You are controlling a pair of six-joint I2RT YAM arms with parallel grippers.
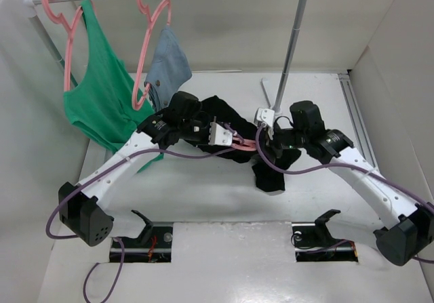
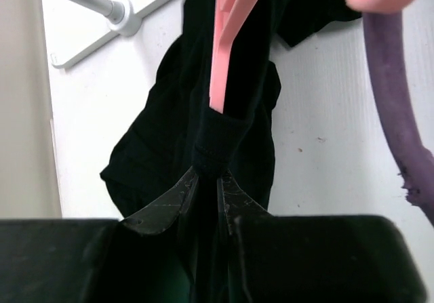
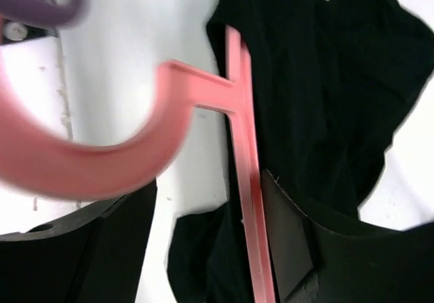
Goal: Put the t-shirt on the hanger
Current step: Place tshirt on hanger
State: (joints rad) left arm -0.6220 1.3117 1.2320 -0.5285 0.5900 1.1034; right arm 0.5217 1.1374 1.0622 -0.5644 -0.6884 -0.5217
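Left gripper [image 2: 207, 181] clamped on bunched plain black soft cloth t-shirt [image 1: 272, 169] at table centre, right gripper [image 3: 203, 208] at its 3 o'clock, jaws apart around thin pink plastic hanger [image 3: 245, 181], green tank top [image 1: 102, 93] hanging at 10 o'clock.

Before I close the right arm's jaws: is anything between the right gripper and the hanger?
Nothing visible. The hanger has its straight bar running between the open jaws of the right gripper, nearer one side. The black t-shirt lies right behind that bar, so closing might pinch cloth along with it.
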